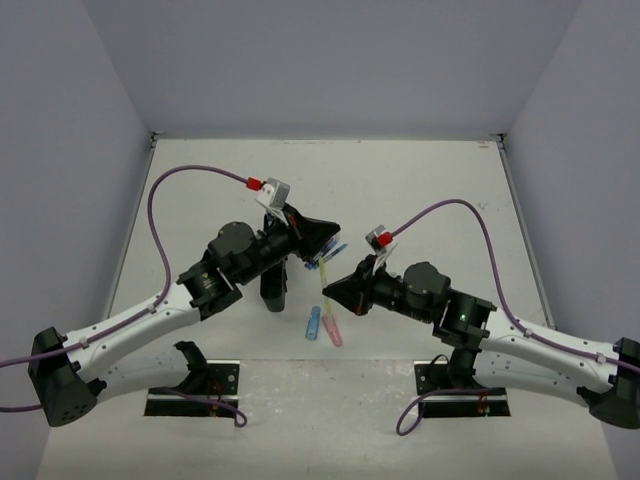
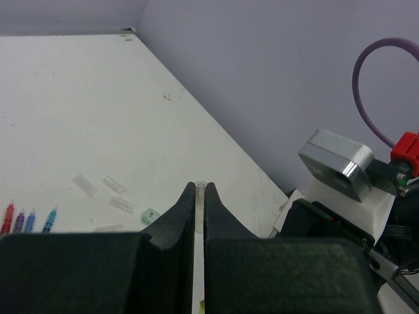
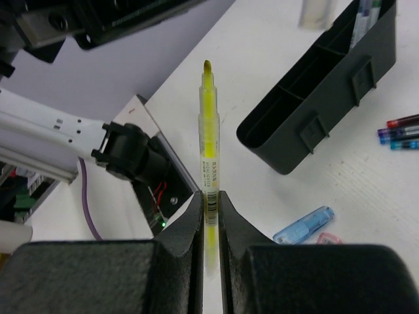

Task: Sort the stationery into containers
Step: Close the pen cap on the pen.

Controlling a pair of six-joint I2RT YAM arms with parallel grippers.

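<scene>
the right gripper (image 3: 209, 201) is clamped on a yellow highlighter (image 3: 207, 131), whose bare tip points straight out past the fingertips. just beyond the fingertips the barrel carries a barcode label (image 3: 211, 186); its print is too small to read. to the right of the fingers a chunky blue piece (image 3: 304, 226) and a pink piece (image 3: 325, 239) lie side by side. farther out on that side sits the black organiser (image 3: 314, 104), with pens in its far compartment and red, purple and blue pens (image 3: 400, 131) loose beside it. only this view shows the compartments; from above, the left arm (image 1: 215, 275) covers most of the organiser. the left gripper (image 2: 200, 199) is pinched on a thin clear tube (image 2: 200, 188). beyond its fingers, to the left, lie small clear pieces (image 2: 85, 185) that the top view does not make out.
</scene>
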